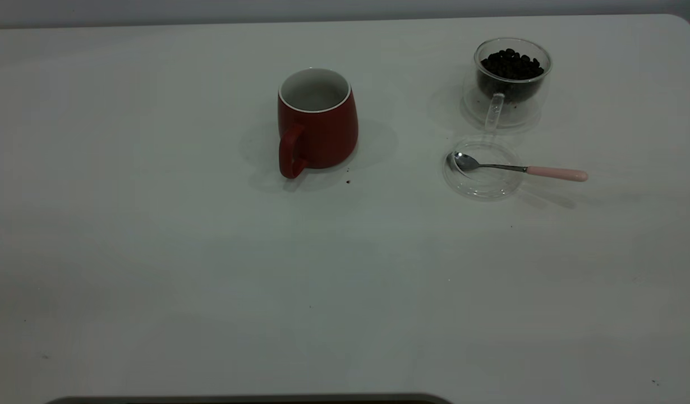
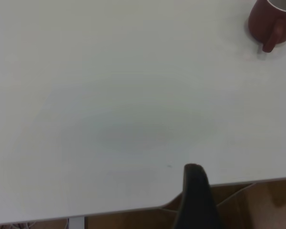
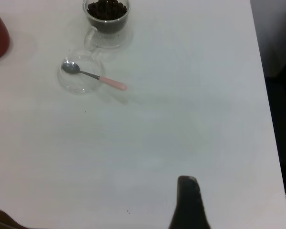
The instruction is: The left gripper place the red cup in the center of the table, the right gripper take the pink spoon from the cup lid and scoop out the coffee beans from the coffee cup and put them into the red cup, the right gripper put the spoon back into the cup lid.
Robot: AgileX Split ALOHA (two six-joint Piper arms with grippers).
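Note:
The red cup [image 1: 317, 126] stands upright near the middle of the table [image 1: 210, 292], handle toward the near edge; it is empty. To its right, the clear coffee cup [image 1: 510, 90] holds the coffee beans [image 1: 512, 64]. In front of it the pink spoon [image 1: 519, 168] rests with its bowl in the cup lid [image 1: 491, 188] and its handle sticking out to the right. No arm shows in the exterior view. My left gripper [image 2: 195, 172] hovers over the table's edge, far from the red cup [image 2: 267, 21]. My right gripper [image 3: 187, 185] hangs well back from the spoon [image 3: 93, 75]. Each is open, holding nothing.
A few dark specks [image 1: 348, 181] lie on the table beside the red cup's base. The table's right edge [image 3: 264, 71] runs close to the right gripper. A dark strip [image 1: 249, 399] lines the near edge in the exterior view.

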